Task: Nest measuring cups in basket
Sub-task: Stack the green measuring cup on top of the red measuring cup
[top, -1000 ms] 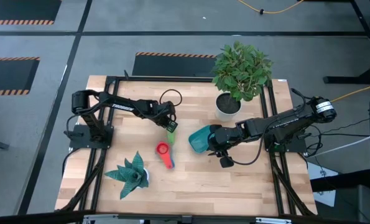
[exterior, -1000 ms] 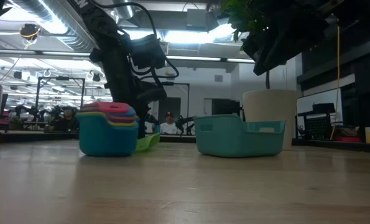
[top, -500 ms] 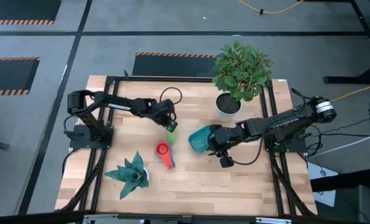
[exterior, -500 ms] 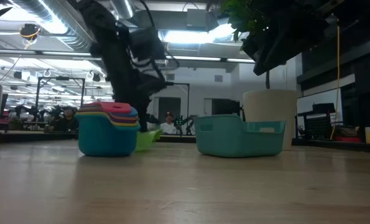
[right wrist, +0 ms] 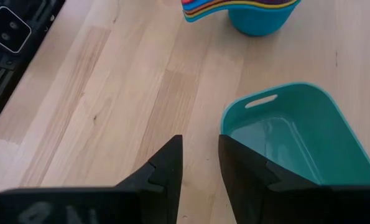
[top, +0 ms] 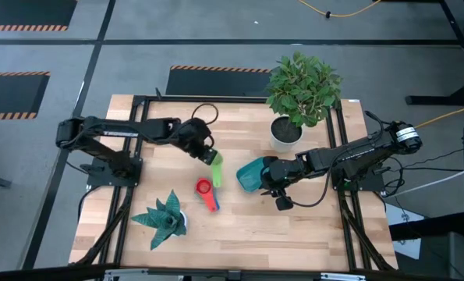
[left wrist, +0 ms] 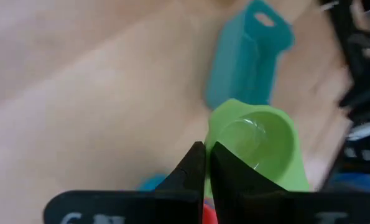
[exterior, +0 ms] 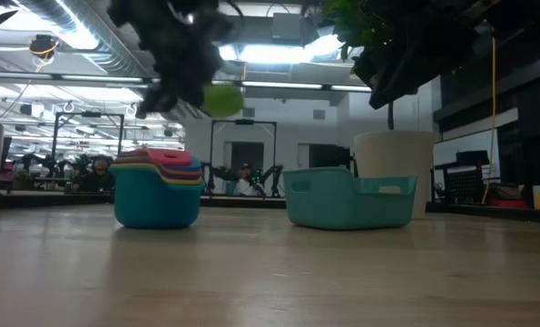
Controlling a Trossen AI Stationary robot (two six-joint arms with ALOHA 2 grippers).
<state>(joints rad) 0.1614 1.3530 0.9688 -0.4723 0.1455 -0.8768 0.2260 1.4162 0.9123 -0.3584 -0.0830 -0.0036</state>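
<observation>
My left gripper is shut on the green measuring cup, which it holds well above the table in the low view. Several other cups sit nested in a stack, a blue cup outermost, its base on the table. The teal basket rests flat on the table to the stack's right. My right gripper is open and hovers over the basket's right-hand rim, touching nothing. My left gripper pinches the green cup at the rim side nearest it between its two fingers. The fingertips hide the exact place of contact. The cup sticks out beyond the fingertips, mouth upward and roughly level, lifted clear of the table.
A leafy plant in a white round pot stands behind the basket at the back right. A teal-leaved plant in a white pot stands near the front left. Bare wood lies in front of the stack and the basket.
My left gripper has risen with the green cup, which was low by the table behind the stack and now hangs clear, high above it. The gripper has stayed shut on it.
</observation>
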